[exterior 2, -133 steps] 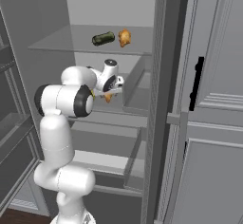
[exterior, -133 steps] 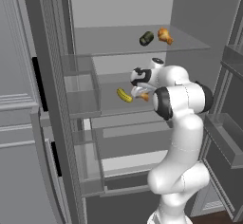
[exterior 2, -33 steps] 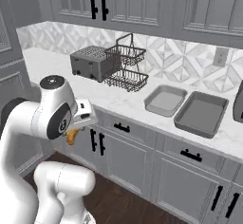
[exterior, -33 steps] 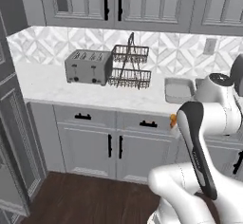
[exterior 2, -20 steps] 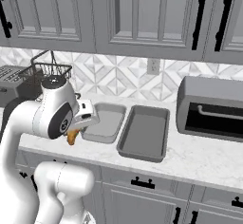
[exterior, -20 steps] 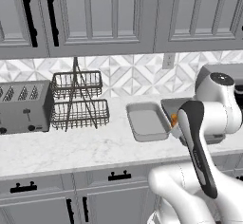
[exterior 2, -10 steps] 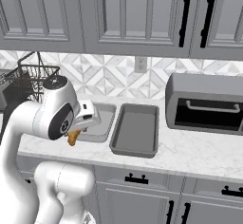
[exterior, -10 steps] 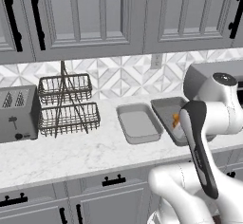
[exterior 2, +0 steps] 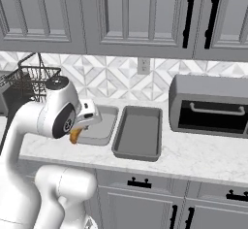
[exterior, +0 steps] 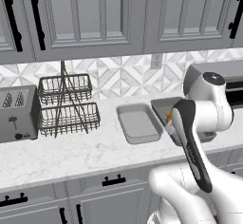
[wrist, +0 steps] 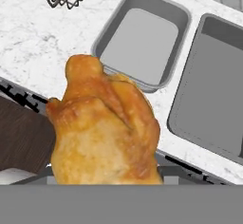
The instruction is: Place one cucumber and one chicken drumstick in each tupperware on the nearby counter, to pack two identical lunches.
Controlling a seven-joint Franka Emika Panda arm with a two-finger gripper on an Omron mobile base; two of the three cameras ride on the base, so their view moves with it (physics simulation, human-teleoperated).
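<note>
- Chicken drumstick [wrist: 104, 133]: held in the gripper [exterior 2: 77, 130], whose jaws are partly closed on it. It hangs over the near edge of the table [exterior: 71, 154], not yet above either container.
- Smaller tupperware [wrist: 142, 40]: empty, just beyond the drumstick.
- Larger tupperware [wrist: 211, 85]: empty, beside the smaller one on its right.
- Wire rack [exterior: 66, 105]: farther left on the table.
- Risk: releasing now would likely drop the drumstick at the table edge or onto the floor.
- Risk: a low approach could catch the tray rim and shift the tray.
</note>
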